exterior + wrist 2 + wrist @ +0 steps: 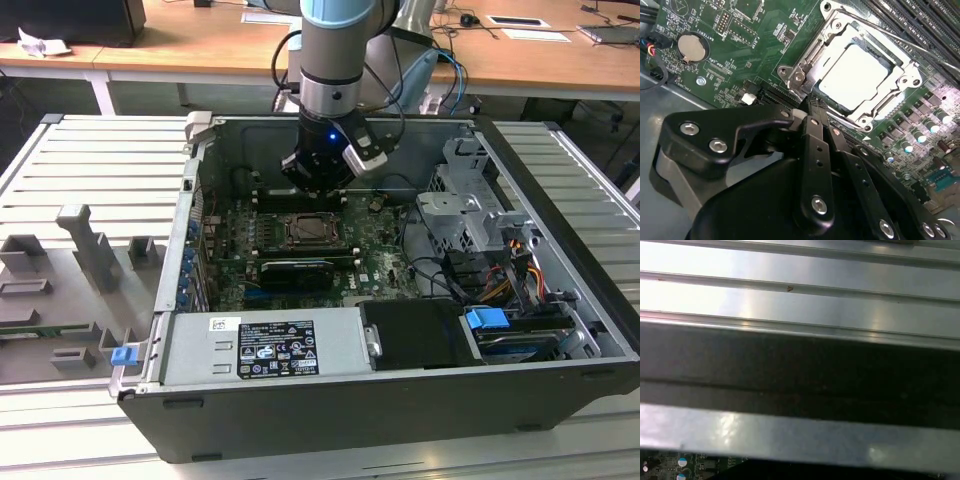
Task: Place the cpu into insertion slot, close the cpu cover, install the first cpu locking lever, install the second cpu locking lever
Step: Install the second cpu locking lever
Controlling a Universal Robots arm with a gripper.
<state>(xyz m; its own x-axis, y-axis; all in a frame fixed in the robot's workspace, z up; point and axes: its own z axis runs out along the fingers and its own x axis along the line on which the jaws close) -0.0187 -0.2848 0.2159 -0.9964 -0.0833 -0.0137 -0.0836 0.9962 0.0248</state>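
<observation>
**Claw hovering at the socket corner, chip already seated**

Second wrist view: the cpu (854,80) lies flat in the insertion slot (892,64), and the cpu cover (888,101) frames it and looks folded down. The gripper (810,106) has its fingers pressed together, holding nothing, their tips just beside the socket's near corner. A thin locking lever (900,37) runs along the far side.

In the exterior view the gripper (318,178) hangs just beyond the socket (316,231) inside the computer case (400,400).

The risk, as I judge it, is the tips slipping off a springy lever and scraping the motherboard (730,55). Room is tight: memory slots (920,20) crowd the far side, the case walls hem the arm in.
</observation>
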